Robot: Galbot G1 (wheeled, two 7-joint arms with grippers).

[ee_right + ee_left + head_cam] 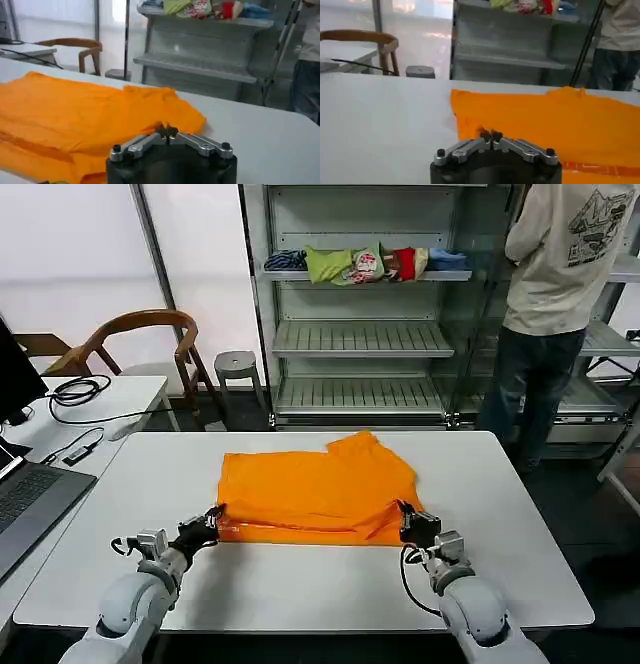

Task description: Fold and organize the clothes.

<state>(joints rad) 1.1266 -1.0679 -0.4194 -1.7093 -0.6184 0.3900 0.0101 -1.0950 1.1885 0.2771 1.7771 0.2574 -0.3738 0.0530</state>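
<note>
Both tools sit at the near edge of the orange T-shirt, one at each lower corner: the left tool and the right tool. Each wrist view shows the fingertips pressed together with orange cloth right at the tips, so each looks closed narrow on the hem of the shirt. The shirt itself lies flat and partly folded on the white counter, spreading away from both tools toward the far side, with one sleeve sticking out ahead of the right tool.

My judgement is that the step in hand is carrying the near hem forward over the body of the shirt. To do it well, both tools should lift together and level, keep the hem taut between them, and lay it down square so no crease forms.

Beyond the counter stands a grey shelf rack holding small bundled garments. A wooden chair and a stool stand off beyond the left tool.
</note>
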